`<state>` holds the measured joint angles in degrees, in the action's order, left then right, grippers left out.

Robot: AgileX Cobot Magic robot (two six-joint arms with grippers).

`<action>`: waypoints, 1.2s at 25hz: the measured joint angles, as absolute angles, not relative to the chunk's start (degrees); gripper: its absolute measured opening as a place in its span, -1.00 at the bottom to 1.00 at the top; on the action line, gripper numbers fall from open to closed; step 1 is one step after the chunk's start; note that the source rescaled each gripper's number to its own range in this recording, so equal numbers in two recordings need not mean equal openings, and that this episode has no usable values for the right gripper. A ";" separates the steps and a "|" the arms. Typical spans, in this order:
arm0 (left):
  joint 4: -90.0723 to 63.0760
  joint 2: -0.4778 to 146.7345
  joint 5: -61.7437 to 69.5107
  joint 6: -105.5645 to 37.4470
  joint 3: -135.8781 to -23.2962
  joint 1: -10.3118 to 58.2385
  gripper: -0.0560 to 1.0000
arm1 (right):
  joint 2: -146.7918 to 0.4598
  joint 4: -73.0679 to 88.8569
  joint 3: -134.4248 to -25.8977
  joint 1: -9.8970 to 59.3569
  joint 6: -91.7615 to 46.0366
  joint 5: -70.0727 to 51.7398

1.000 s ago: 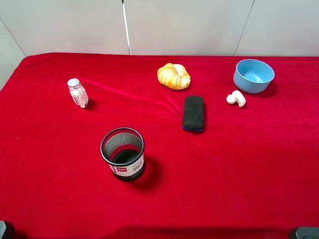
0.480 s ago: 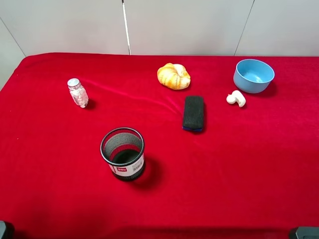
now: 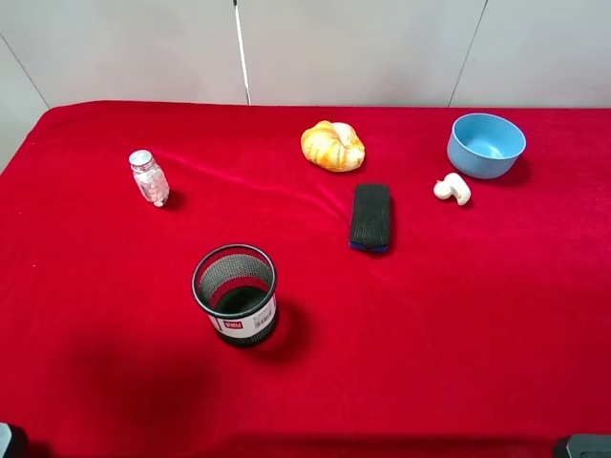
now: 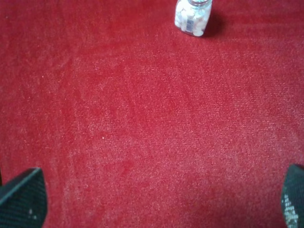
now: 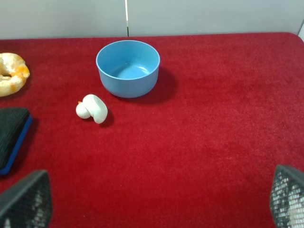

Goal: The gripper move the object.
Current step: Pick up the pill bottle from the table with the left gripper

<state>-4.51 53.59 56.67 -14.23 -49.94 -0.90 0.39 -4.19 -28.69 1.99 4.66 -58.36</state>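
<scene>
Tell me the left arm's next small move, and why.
Probably advance the left end effector toward the pill bottle: the end effector is open wide and empty, and the bottle stands upright ahead of it, untouched.

The object (image 3: 149,178) is a small clear bottle with a silver cap, packed with white pills. It stands upright on the red cloth (image 3: 430,315), toward the far left side. The left gripper (image 4: 156,202) hovers over the cloth, its dark textured fingertips (image 4: 21,199) spread wide and empty, the bottle well ahead of them, untouched
</scene>
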 joint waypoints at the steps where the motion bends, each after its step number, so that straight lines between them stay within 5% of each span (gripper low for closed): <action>1: -4.69 54.91 56.61 -14.66 -50.80 -0.90 0.96 | 0.39 -4.19 -28.69 1.99 4.66 -58.36; 30: -8.95 94.84 55.40 -22.04 -72.10 3.72 0.96 | 0.39 -4.19 -28.69 1.99 4.66 -58.36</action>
<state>-8.95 94.84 55.40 -22.04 -72.10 3.72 0.39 -4.19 -28.69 1.99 4.66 -58.36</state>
